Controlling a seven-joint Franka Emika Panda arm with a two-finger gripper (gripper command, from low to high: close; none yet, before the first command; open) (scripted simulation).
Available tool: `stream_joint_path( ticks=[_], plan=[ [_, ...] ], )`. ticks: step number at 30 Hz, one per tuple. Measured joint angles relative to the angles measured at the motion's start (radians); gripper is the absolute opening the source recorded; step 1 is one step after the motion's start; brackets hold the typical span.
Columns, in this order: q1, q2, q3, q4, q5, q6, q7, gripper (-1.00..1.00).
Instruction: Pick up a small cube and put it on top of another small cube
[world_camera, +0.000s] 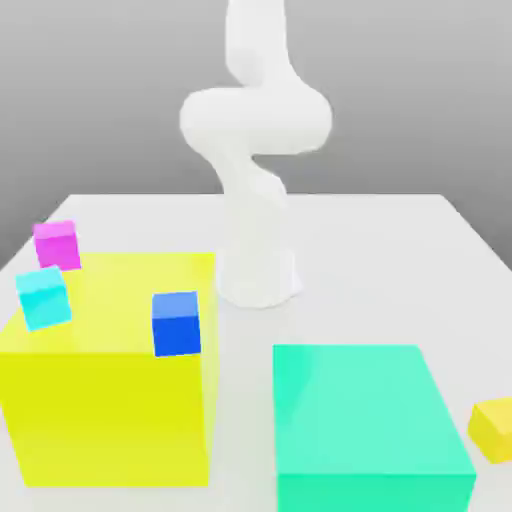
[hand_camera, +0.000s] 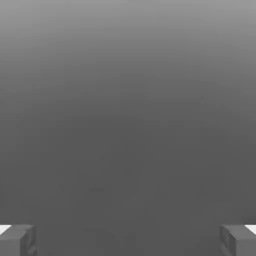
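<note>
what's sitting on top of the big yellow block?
On the big yellow block in the exterior view: a blue cube and a cyan cube. A magenta cube is at its far corner; whether it rests on the block or behind it can't be told.

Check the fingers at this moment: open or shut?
Open. In the hand view the two fingers stand far apart at opposite edges of the picture, with nothing between them.
</note>
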Motion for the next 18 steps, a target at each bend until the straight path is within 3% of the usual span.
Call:
stream_joint_path(
  ticks=[9, 18],
  plan=[
    [0.259, 0.336, -0.052, -0.020, 0.110, 0.103, -0.419, 0.00],
    [0.423, 0.660, 0.008, -0.040, 0.162, 0.207, -0.790, 0.00]
  ],
)
